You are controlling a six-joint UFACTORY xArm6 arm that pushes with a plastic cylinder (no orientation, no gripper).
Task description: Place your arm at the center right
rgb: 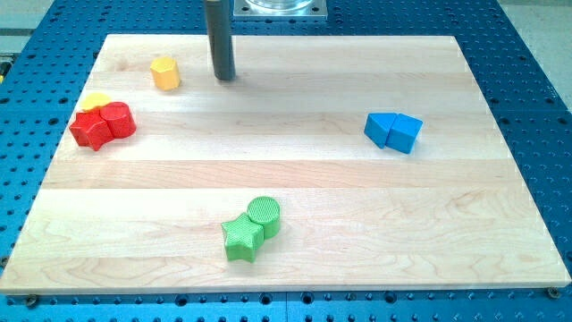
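My tip (224, 77) rests on the wooden board (295, 170) near its top edge, left of the middle. A yellow hexagonal block (165, 73) stands just to the tip's left, apart from it. Further left, a red cylinder (119, 120) and a red star block (91, 131) touch each other, with a yellow block (95, 101) right behind them. Two blue blocks (393, 131) sit together at the view's right, at mid height, far from the tip. A green cylinder (264, 216) and a green star block (242, 239) touch near the view's bottom middle.
The board lies on a blue perforated table (527, 63). The arm's metal mount (279, 7) shows at the view's top edge just right of the rod.
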